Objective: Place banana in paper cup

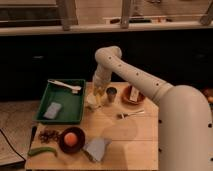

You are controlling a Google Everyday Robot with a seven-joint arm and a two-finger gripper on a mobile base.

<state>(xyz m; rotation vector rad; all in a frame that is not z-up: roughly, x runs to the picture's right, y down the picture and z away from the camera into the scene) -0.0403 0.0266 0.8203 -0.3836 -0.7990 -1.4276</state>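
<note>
The white-cream paper cup (92, 102) stands on the wooden table just right of the green tray. My gripper (98, 90) hangs straight over the cup's rim, pointing down from the white arm. A pale yellow bit of the banana (101, 92) shows at the gripper's tip, just above the cup and partly hidden by the gripper. I cannot tell whether the banana touches the cup.
A small dark metal cup (111, 93) stands right beside the paper cup. A green tray (75, 107) with a sponge and a white utensil lies to the left. A plate (133, 96), a fork (131, 114), a bowl with an orange (71, 138), a green pod (41, 150) and a grey cloth (96, 148) also lie on the table.
</note>
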